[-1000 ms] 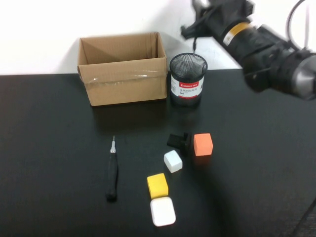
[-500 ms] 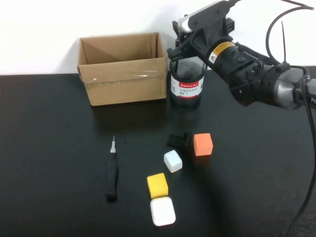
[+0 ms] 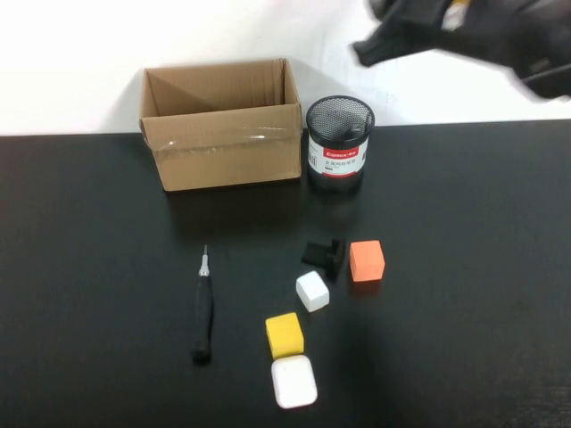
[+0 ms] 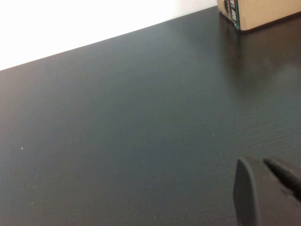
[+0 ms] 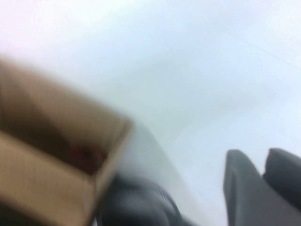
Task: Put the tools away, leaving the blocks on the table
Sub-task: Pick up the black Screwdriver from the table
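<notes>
The black-handled screwdriver (image 3: 203, 308) lies on the black table (image 3: 89, 267), left of the blocks. The orange cube (image 3: 367, 260), white cube (image 3: 312, 291), yellow cube (image 3: 285, 335) and flat white square (image 3: 294, 382) sit near the middle. My right gripper (image 3: 366, 46) is blurred, high above and right of the mesh cup (image 3: 339, 143). In its wrist view the right gripper (image 5: 256, 153) is slightly parted and empty. Something red (image 5: 84, 155) lies inside the cardboard box (image 5: 51, 188). The pen-like driver is not visible. My left gripper (image 4: 254, 162) hangs over bare table, fingers together, out of the high view.
The open cardboard box (image 3: 223, 125) stands at the back, with the mesh cup to its right. A small black angular piece (image 3: 323, 253) lies beside the orange cube. The box's corner (image 4: 254, 12) shows in the left wrist view.
My right gripper was over the mesh cup with the thin black driver. It has swung up and to the right, and the driver no longer shows in it. Nothing on the table moved.
</notes>
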Action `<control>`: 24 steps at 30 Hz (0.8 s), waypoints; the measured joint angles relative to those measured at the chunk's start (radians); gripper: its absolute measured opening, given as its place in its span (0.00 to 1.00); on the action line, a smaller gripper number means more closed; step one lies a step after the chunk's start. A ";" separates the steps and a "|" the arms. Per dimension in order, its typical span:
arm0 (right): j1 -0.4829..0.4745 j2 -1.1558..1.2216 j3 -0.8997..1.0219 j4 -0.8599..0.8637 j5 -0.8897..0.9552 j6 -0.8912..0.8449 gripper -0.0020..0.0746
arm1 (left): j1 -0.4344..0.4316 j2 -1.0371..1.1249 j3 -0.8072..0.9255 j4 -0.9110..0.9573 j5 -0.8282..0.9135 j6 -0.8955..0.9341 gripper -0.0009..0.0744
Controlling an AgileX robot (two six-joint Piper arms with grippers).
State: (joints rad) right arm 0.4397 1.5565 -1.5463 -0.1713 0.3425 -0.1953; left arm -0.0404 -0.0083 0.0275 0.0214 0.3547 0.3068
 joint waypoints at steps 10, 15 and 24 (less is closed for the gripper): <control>0.000 -0.436 0.291 -0.020 0.217 0.043 0.02 | 0.000 0.000 0.000 0.000 0.000 0.000 0.01; 0.000 -0.659 0.551 -0.016 0.110 0.195 0.02 | 0.000 0.000 0.000 0.000 0.000 0.000 0.01; 0.000 -0.957 0.798 0.060 0.112 0.317 0.02 | 0.000 0.000 0.000 0.000 0.000 0.000 0.01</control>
State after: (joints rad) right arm 0.4397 0.5990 -0.7479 -0.1113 0.4547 0.1213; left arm -0.0404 -0.0083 0.0275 0.0214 0.3547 0.3068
